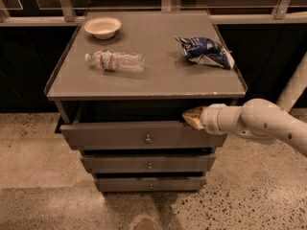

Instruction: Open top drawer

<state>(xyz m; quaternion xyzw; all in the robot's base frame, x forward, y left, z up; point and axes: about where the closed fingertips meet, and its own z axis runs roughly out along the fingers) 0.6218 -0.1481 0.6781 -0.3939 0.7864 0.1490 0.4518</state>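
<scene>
The top drawer [110,135] is the widest of three grey drawers in the cabinet, with a small round metal knob [147,139] at its centre. It stands pulled out a little, with a dark gap above its front. My gripper [191,118] reaches in from the right on a white arm [261,123]. Its yellowish tip sits at the upper right edge of the drawer front, at the gap under the cabinet top.
On the cabinet top [158,75] lie a white bowl [102,27] at the back left, a plastic water bottle [115,61] on its side, and a blue chip bag [205,51] at the right. The mid drawer [148,163] and bottom drawer [149,183] are below. Speckled floor surrounds the cabinet.
</scene>
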